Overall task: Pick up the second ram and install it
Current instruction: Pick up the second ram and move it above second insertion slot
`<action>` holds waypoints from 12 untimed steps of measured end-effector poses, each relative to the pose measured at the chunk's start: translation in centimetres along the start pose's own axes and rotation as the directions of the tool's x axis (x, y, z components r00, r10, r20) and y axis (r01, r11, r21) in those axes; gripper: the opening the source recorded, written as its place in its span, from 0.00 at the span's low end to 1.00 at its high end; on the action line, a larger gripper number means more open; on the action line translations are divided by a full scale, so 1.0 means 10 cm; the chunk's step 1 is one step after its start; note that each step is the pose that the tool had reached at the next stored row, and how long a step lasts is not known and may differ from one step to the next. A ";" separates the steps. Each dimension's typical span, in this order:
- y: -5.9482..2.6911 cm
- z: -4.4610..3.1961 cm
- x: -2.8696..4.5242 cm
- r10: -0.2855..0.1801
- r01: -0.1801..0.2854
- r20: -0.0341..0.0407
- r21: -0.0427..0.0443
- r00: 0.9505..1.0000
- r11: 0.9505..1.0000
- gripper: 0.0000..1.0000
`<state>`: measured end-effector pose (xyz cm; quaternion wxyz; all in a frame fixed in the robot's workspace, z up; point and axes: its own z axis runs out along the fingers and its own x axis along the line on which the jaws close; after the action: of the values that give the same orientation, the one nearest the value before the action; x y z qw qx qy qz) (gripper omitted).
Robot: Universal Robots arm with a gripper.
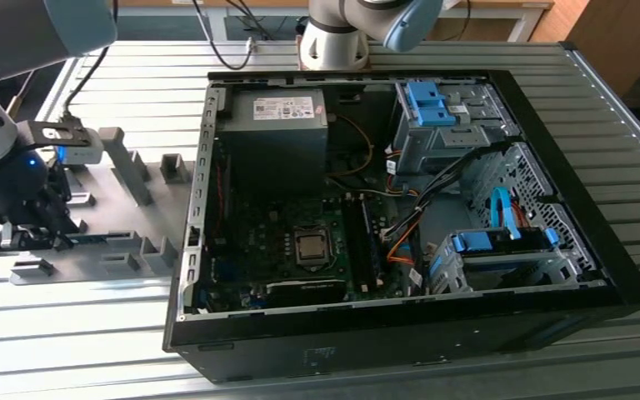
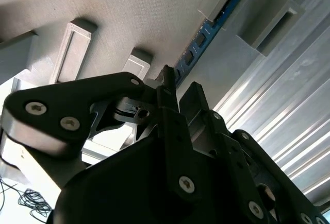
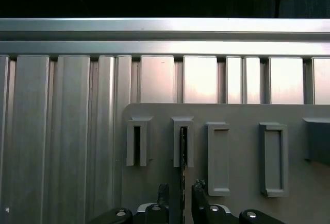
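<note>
The second ram [image 2: 206,34] is a thin blue-green board with dark chips. It stands on edge in grey holder blocks on the grey holder plate [image 1: 131,212] at the exterior view's left. In the first wrist view the ram [image 3: 182,154] is edge-on, running out of a slotted block. My gripper [image 3: 180,189] straddles it, one dark fingertip [image 3: 163,190] on each side with a small gap to the board. The gripper [image 2: 180,82] is open and holds nothing. In the exterior view the gripper [image 1: 42,232] hangs low over the plate's near end.
An open black computer case [image 1: 587,242] lies to the exterior view's right of the plate, with the motherboard's memory slots [image 1: 359,242] beside the processor socket [image 1: 311,247]. Blue drive latches [image 1: 432,104] sit at the far side. Several empty grey holder blocks [image 3: 271,157] stand nearby on the ribbed metal table [image 1: 76,333].
</note>
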<state>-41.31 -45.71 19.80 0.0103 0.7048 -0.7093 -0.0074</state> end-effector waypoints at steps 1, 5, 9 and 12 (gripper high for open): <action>0.000 0.007 0.000 0.000 0.000 0.000 0.000 1.000 1.000 0.31; 0.002 0.032 0.000 0.000 0.000 0.000 0.000 1.000 1.000 0.23; 0.003 0.046 -0.003 0.000 0.000 0.000 0.000 1.000 1.000 0.23; 0.005 0.056 -0.004 0.000 0.000 0.001 0.000 1.000 1.000 0.23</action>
<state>-41.37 -45.67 19.24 0.0098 0.7048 -0.7093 -0.0077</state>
